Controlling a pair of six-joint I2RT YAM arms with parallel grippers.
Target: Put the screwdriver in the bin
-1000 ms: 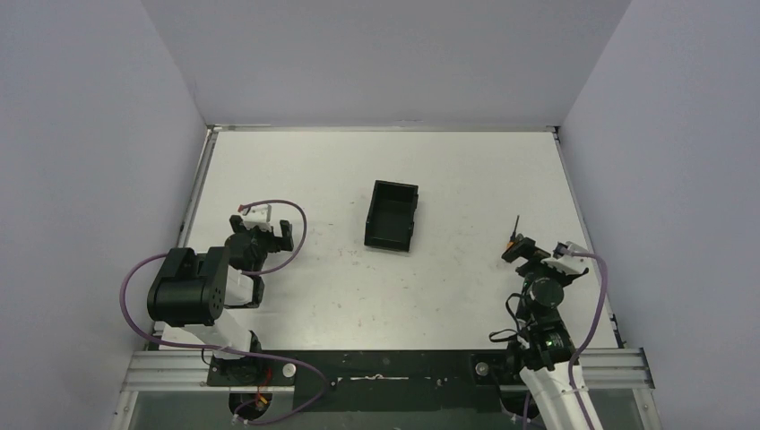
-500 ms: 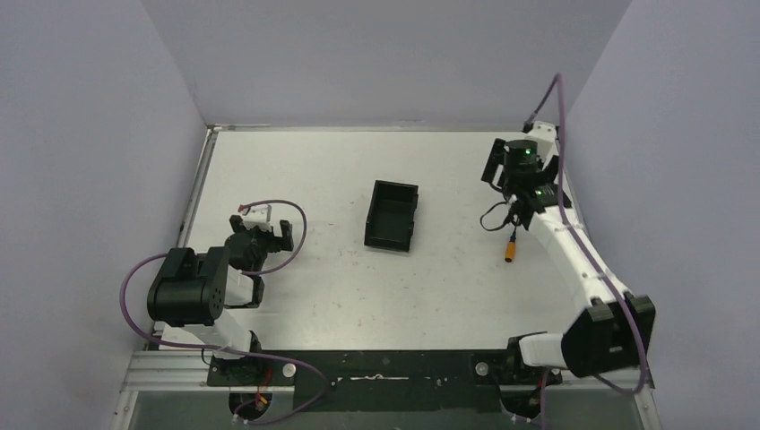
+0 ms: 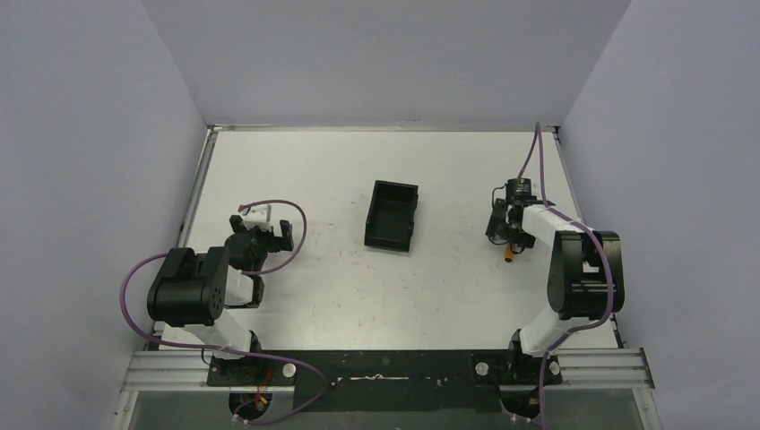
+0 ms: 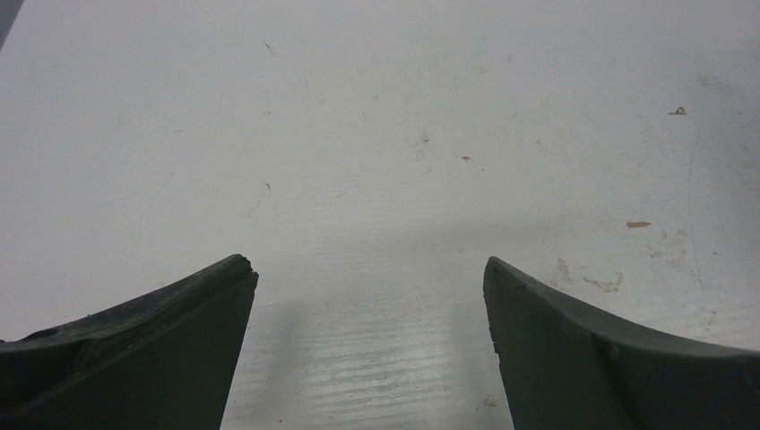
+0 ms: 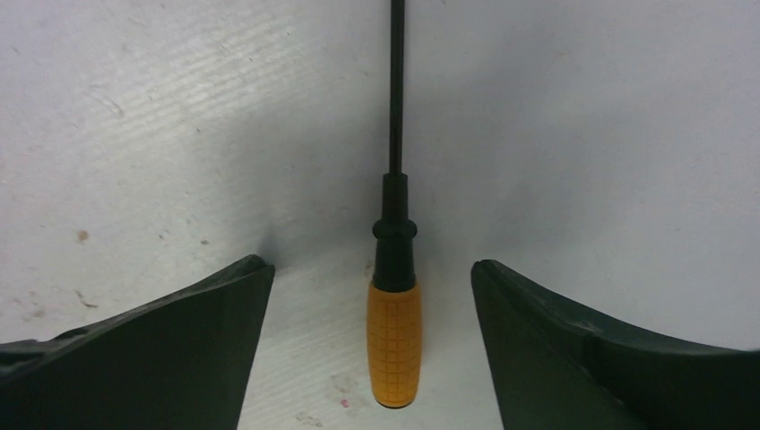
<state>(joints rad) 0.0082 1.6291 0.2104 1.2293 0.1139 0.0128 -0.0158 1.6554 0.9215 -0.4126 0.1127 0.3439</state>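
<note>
Looking at a white table [image 3: 314, 170] with the black bin [image 3: 392, 216] sitting open-side-up near the middle. Left gripper [image 4: 369, 269] off at the near left, jaws spread wide over the table, gripping nothing. Right gripper [image 3: 505, 226] down low, well right of the bin, fingers partly open either side of the screwdriver [image 5: 394, 313], not touching it. Lying flat between them, orange handle toward the wrist, thin dark shaft pointing away.

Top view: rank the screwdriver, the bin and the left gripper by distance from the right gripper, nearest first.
1. screwdriver, lying between the fingers of the right gripper.
2. bin, mid-table, to its left.
3. left gripper, far left side.
</note>
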